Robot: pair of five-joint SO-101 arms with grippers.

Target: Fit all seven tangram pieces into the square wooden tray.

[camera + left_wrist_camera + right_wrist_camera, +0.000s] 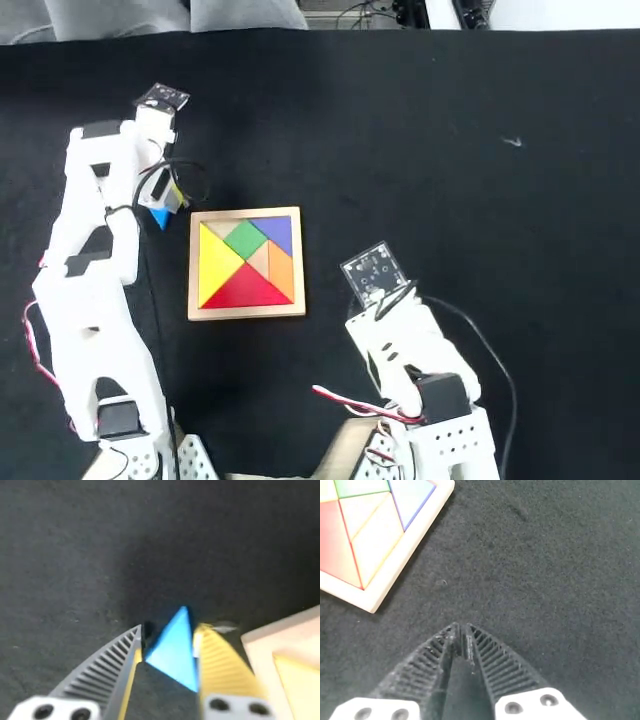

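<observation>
Left pincer [170,629] is closing on the blue triangle [175,650], which rests on the tabletop [480,200] just outside the far-left corner of the square wooden tray [246,312]. Six coloured pieces lie flat in the tray, and a pale triangular gap seems to be left in that same corner, so this looks like the placing of the last piece. The triangle's sharp tip points forward past the fingertips, away from the wrist. Its long axis runs along the fingers, and the piece is lying flat. The next move probably calls for lifting it sideways over the rim, turning it until its edges match the gap, and laying it down level before letting go. Right pincer [461,632] is clenched on nothing, above bare tabletop near another corner of the tray.
</observation>
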